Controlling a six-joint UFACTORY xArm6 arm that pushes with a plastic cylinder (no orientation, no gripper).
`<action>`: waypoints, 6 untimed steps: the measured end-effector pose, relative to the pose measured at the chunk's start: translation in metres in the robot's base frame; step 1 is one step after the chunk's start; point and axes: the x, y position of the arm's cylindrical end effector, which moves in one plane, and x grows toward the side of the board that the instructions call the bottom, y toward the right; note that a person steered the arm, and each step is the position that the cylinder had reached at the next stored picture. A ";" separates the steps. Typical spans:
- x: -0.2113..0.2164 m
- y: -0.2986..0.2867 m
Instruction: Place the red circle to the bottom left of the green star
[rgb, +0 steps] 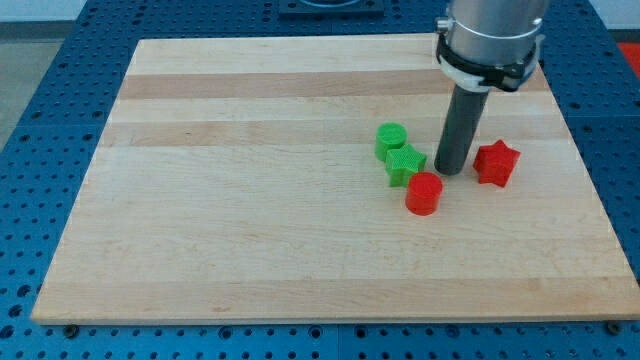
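The red circle (423, 193) is a short red cylinder on the wooden board, just below and to the right of the green star (404, 164), nearly touching it. My tip (451, 171) rests on the board right of the green star and just above and right of the red circle, a small gap from each. A green circle (391, 140) touches the star's upper left. A red star (495, 163) lies to the right of my tip.
The wooden board (250, 200) lies on a blue perforated table (40, 120). The arm's grey wrist (490, 35) hangs over the board's upper right.
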 end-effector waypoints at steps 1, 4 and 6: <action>0.019 0.000; 0.031 -0.055; 0.038 -0.022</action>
